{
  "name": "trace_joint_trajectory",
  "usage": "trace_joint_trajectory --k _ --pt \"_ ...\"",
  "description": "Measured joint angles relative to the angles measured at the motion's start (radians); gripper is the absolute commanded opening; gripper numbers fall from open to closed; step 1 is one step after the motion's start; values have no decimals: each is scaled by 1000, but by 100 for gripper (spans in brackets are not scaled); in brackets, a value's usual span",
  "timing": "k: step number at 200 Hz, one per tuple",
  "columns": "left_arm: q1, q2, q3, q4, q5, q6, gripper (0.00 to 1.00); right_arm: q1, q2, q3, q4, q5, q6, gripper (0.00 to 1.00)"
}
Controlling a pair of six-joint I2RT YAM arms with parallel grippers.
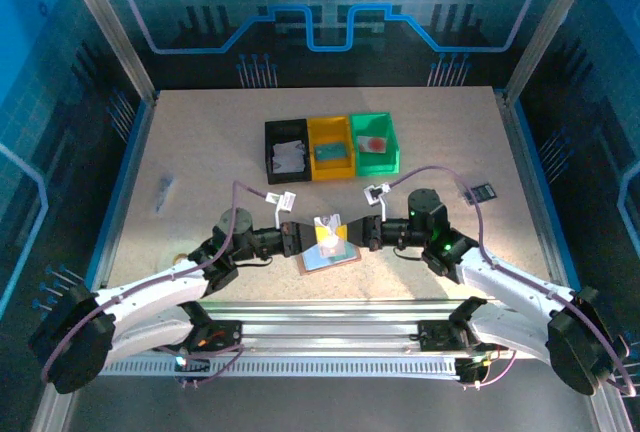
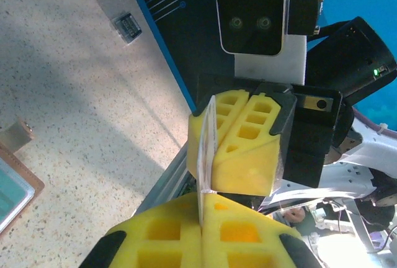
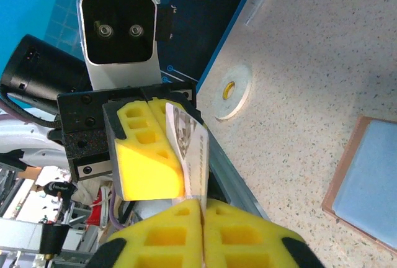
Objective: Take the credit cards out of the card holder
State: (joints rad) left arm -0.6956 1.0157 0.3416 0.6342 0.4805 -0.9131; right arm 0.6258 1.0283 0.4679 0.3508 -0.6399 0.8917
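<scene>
Credit card (image 3: 189, 150), pale with dark print on its face, hangs in the air between the two arms, just above the card holder (image 1: 330, 257). The left gripper (image 2: 201, 209) is fully closed, its yellow foam pads pressed together on one edge of the card, which runs edge-on up out of the seam in the left wrist view. The right gripper (image 3: 203, 209) faces it from the other side; in its own wrist view its pads also sit together, with the card's lower end meeting the seam between them, so both seem to pinch the same card from opposite ends. From above, the two grippers point at each other near the middle of the table's near edge, and the card shows as a small bright patch between them.

The card holder lies open and flat on the speckled table (image 1: 200, 152) below the grippers, its pinkish-tan rim framing a pale blue-green pocket. It is touched by neither gripper.

Farther back stand three small bins side by side: a black bin (image 1: 272, 142) with something pale in it, a yellow bin (image 1: 331, 128) with something teal, and a green bin (image 1: 385, 130) with something reddish. A white tape roll (image 3: 232, 91) lies flat on the table near its edge
</scene>
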Motion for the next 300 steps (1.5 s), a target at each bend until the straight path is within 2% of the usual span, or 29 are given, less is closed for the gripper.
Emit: trace_joint_trajectory --k 19,43,99,143,181,196,233,262,300 --pt "-1 -2 15 -40 21 15 0 4 -2 9 -45 8 -32 40" --pt "-1 -15 76 -186 53 68 0 3 -30 43 -168 40 -104 49" --pt "-1 -39 392 -827 89 261 0 -37 -126 109 -410 74 -312 63" --pt "-1 69 571 -1228 136 433 0 -44 -96 110 -429 -42 -376 63" --pt "-1 158 635 -1442 159 562 0 -4 -63 110 -373 -138 -389 60" --pt "-1 169 659 -1493 168 607 0 33 -43 110 -357 -163 -404 56" --pt "-2 189 696 -1539 198 672 0 114 35 115 -354 -176 -448 54" --pt "-25 201 696 -1550 209 694 0 121 55 116 -352 -172 -467 53" --pt "-64 202 696 -1549 217 710 0 131 55 116 -322 -173 -471 45"
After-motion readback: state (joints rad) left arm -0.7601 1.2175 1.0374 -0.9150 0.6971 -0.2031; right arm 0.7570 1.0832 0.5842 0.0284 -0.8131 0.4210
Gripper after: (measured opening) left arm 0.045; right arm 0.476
